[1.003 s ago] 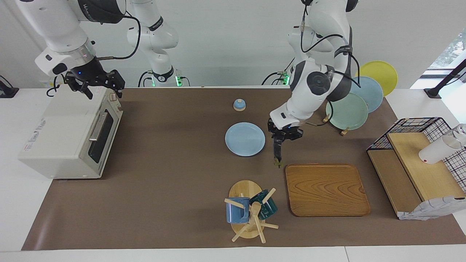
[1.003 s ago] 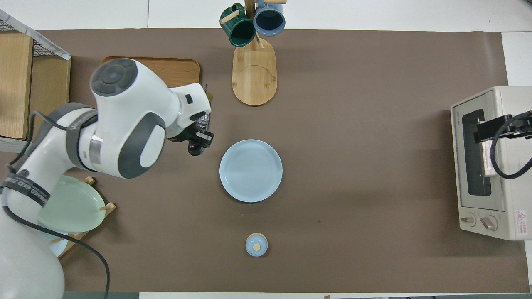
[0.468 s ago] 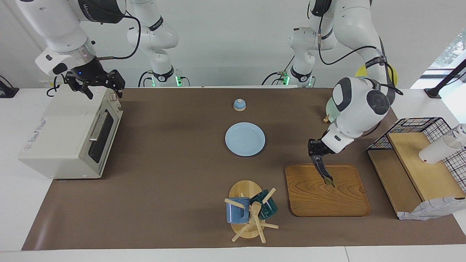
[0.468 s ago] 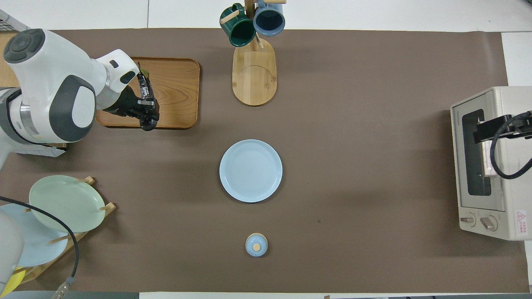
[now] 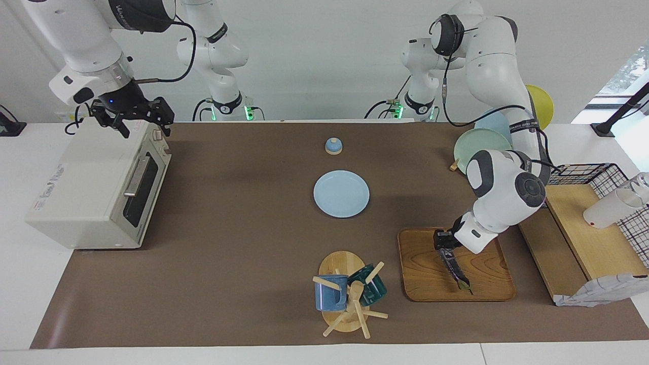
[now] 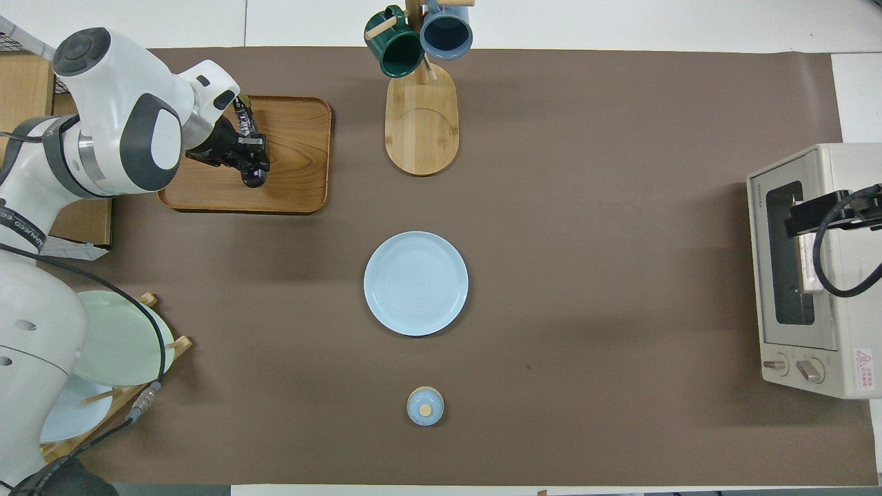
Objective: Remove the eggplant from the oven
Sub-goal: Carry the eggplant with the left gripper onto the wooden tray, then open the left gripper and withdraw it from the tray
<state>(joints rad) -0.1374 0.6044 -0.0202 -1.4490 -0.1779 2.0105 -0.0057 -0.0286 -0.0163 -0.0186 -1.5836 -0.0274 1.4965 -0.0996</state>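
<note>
The eggplant (image 5: 455,269) (image 6: 244,122), slim and dark with a greenish tip, hangs slanted from my left gripper (image 5: 444,249) (image 6: 245,143), which is shut around its middle. Its lower tip reaches down to the wooden tray (image 5: 431,274) (image 6: 296,172); I cannot tell whether it touches. The off-white oven (image 5: 86,182) (image 6: 827,372) stands at the right arm's end of the table with its glass door shut. My right gripper (image 5: 137,121) (image 6: 830,213) waits open just above the oven's top edge, holding nothing.
A light blue plate (image 5: 341,193) lies mid-table, and a small blue knobbed lid (image 5: 333,146) lies nearer to the robots. A mug tree (image 5: 350,296) with two mugs stands beside the tray. A plate rack (image 5: 481,144) and a wire-and-wood shelf (image 5: 583,233) occupy the left arm's end.
My left arm has carried the eggplant from beside the blue plate to over the wooden tray and lowered it there. The right arm has not moved.
</note>
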